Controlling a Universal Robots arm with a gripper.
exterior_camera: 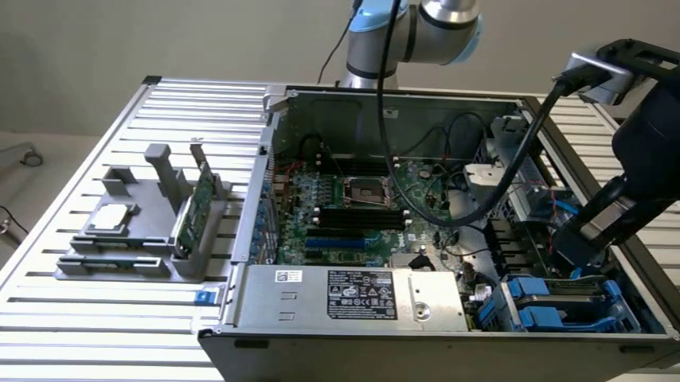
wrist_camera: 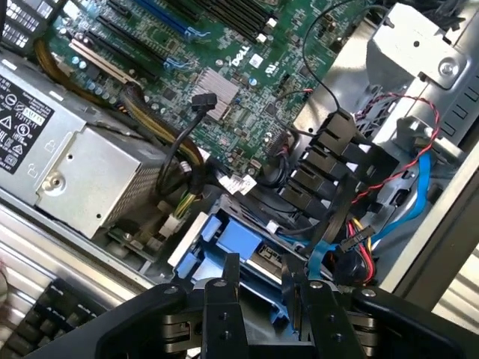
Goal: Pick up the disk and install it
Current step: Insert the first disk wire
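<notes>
Open computer case [exterior_camera: 425, 354] on slatted table [exterior_camera: 64, 318]; inside the case, green motherboard [exterior_camera: 420, 185] and silver power supply [exterior_camera: 351, 298]; outside it, toward the exterior view's left, grey fixture [exterior_camera: 117, 267] with circuit card [exterior_camera: 191, 213].

The drive bay [exterior_camera: 563, 314] is hemmed in: the power supply [exterior_camera: 351, 298] on one side, the case wall [exterior_camera: 648, 278] on the other, with blue and red cables [wrist_camera: 389, 223] and black connectors [wrist_camera: 322, 161] crowding its inner edge. The gripper [wrist_camera: 260, 262] hangs over the bay, whose top seems otherwise open, and a thick black cable [exterior_camera: 515, 159] loops over the motherboard [exterior_camera: 340, 215].
</notes>
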